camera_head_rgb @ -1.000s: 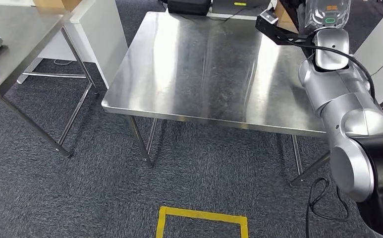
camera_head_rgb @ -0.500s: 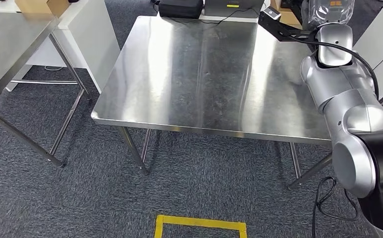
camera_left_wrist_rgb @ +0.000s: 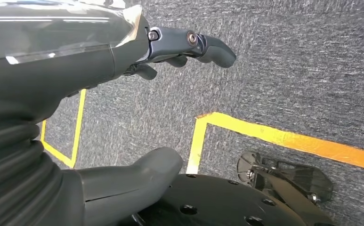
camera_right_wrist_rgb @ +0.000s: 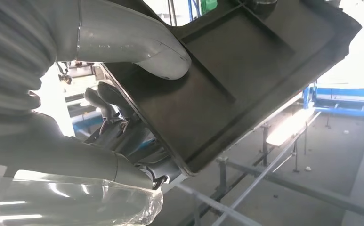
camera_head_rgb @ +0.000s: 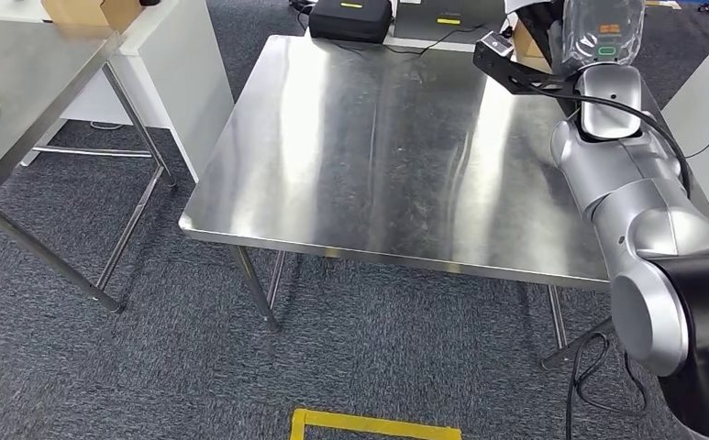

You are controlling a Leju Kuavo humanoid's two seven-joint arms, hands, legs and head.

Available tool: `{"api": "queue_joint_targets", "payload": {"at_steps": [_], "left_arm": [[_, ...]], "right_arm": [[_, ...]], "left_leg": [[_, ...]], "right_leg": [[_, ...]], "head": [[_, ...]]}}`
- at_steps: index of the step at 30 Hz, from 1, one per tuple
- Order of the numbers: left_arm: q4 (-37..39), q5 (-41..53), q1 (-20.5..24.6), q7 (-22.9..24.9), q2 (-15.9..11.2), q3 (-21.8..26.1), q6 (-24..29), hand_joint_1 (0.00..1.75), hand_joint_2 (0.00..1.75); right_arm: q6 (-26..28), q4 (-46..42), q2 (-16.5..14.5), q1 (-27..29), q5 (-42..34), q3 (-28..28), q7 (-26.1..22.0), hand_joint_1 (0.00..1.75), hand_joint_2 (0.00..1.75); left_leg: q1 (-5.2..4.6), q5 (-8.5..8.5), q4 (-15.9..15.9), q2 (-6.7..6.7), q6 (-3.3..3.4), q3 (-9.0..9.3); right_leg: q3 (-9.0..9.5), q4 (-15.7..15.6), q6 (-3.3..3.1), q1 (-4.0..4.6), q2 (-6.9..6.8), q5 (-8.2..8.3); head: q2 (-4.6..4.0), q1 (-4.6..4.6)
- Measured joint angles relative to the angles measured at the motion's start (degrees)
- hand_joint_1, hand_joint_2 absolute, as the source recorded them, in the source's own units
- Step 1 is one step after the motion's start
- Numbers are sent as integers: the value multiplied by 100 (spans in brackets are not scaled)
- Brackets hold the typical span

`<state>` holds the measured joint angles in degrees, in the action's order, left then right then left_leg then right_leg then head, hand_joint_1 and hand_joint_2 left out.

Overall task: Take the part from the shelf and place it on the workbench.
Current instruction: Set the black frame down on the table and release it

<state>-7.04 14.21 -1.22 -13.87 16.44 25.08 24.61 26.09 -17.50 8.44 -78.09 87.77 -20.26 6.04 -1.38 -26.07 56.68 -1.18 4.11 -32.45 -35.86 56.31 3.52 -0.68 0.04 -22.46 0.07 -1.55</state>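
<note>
The part (camera_right_wrist_rgb: 246, 70) is a dark, flat, tray-like panel with a raised rim. My right hand (camera_right_wrist_rgb: 137, 52) grips it, thumb on its face and fingers (camera_right_wrist_rgb: 109, 103) behind its edge. In the head view my right arm is raised at the far right of the steel workbench (camera_head_rgb: 378, 147), with the plastic-wrapped right hand (camera_head_rgb: 603, 32) up beyond the bench's far right corner. The bench top is bare. My left hand (camera_left_wrist_rgb: 76, 70) hangs over the carpet, its fingers (camera_left_wrist_rgb: 189, 44) spread and holding nothing.
A second steel table (camera_head_rgb: 20, 92) and a white cabinet (camera_head_rgb: 185, 64) stand to the left. Black cases (camera_head_rgb: 350, 16) sit beyond the bench's far edge. Yellow tape (camera_head_rgb: 373, 424) marks the carpet near me. A black cable (camera_head_rgb: 589, 367) lies by the bench's right leg.
The whole head view has shifted slightly, so the camera moved and the bench now sits a little lower in the picture. My right arm stays raised with the part in its hand.
</note>
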Motion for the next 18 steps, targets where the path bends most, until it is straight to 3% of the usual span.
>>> {"api": "queue_joint_targets", "payload": {"at_steps": [4,5,7,9,10,11,13,14,15,18], "left_arm": [[-1,9,0,15,0,0,24,0,175],[-2,9,0,17,0,-1,31,0,175],[-1,8,-2,19,0,0,44,0,175],[-2,1,-4,20,0,0,55,0,175],[-2,-3,-5,21,0,-1,59,0,175],[-2,-7,-6,21,0,0,63,0,175],[-2,-14,-9,21,0,1,72,0,175],[-2,-18,-10,21,0,2,75,0,175],[-2,-24,-10,21,0,2,78,0,175],[-2,-38,-9,20,9,1,82,0,175]], "right_arm": [[-3,2,-25,8,0,0,9,175,175],[-3,2,-34,6,-1,0,9,175,175],[-3,2,-53,4,-1,0,10,175,175],[-4,6,-72,14,1,0,10,175,175],[-5,9,-80,22,0,0,10,175,175],[-5,11,-88,26,0,0,10,175,175],[-6,13,-101,24,0,0,10,175,175],[-6,13,-106,19,1,0,10,175,175],[-6,13,-110,16,1,0,10,175,175],[-6,13,-120,22,1,0,11,175,175]], "left_leg": [[-1,-190,198,26,-105,-39],[9,-321,438,38,-148,-140],[50,-649,1163,57,-231,-514],[84,-773,1704,70,-279,-873],[96,-668,1689,74,-285,-924],[107,-458,1449,78,-281,-859],[112,6,653,90,-247,-531],[108,130,335,94,-222,-378],[100,176,153,95,-197,-288],[83,166,58,91,-101,-230]], "right_leg": [[81,-48,-188,-29,15,-24],[114,-54,-225,-49,16,-37],[163,-54,-284,-52,15,-76],[196,-52,-299,-50,20,-110],[220,-51,-295,-51,25,-130],[253,-51,-281,-53,30,-153],[319,-48,-239,-44,37,-207],[333,-45,-211,-29,41,-231],[335,-42,-188,-14,44,-249],[317,-23,-117,-11,45,-285]], "head": [[0,-28],[0,-45],[0,-80],[0,-84],[0,-86],[0,-86],[0,-89],[0,-87],[0,-82],[0,-66]]}}
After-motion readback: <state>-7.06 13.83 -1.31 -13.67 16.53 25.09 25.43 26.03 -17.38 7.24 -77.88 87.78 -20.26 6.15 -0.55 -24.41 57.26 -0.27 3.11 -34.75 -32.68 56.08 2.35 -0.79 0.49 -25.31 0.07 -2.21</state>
